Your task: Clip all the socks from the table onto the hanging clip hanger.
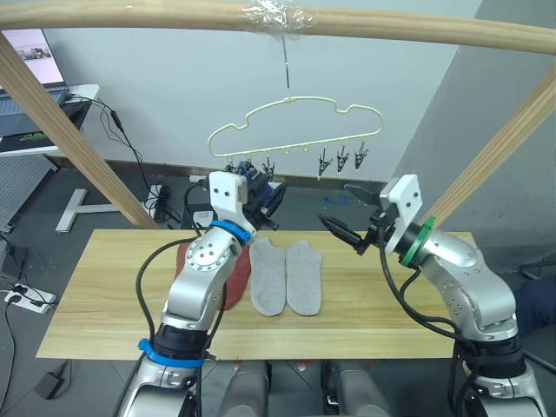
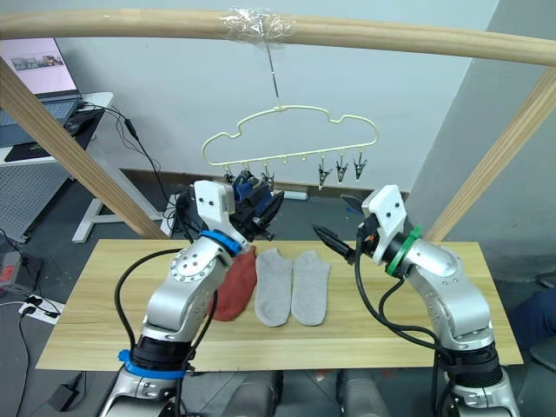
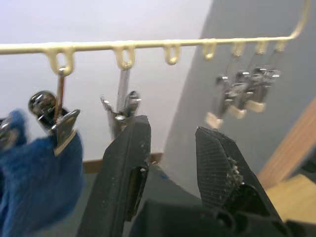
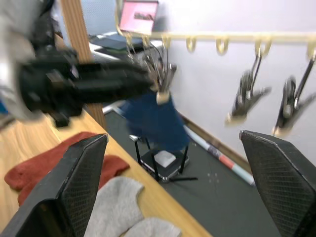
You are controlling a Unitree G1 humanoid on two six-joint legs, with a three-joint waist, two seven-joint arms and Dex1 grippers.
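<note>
Wooden pole frame across the top, clip hanger (image 1: 295, 130) centre; blue sock (image 3: 34, 177) clipped, both grippers spread empty, grab a grey sock (image 1: 268, 276) next

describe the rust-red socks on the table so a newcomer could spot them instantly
Start at the long wooden table under the pole frame. Four socks lie side by side near its middle, and the rust-red socks are the two at the robot's left end, partly behind the left arm. Their two neighbours are light grey.
</note>
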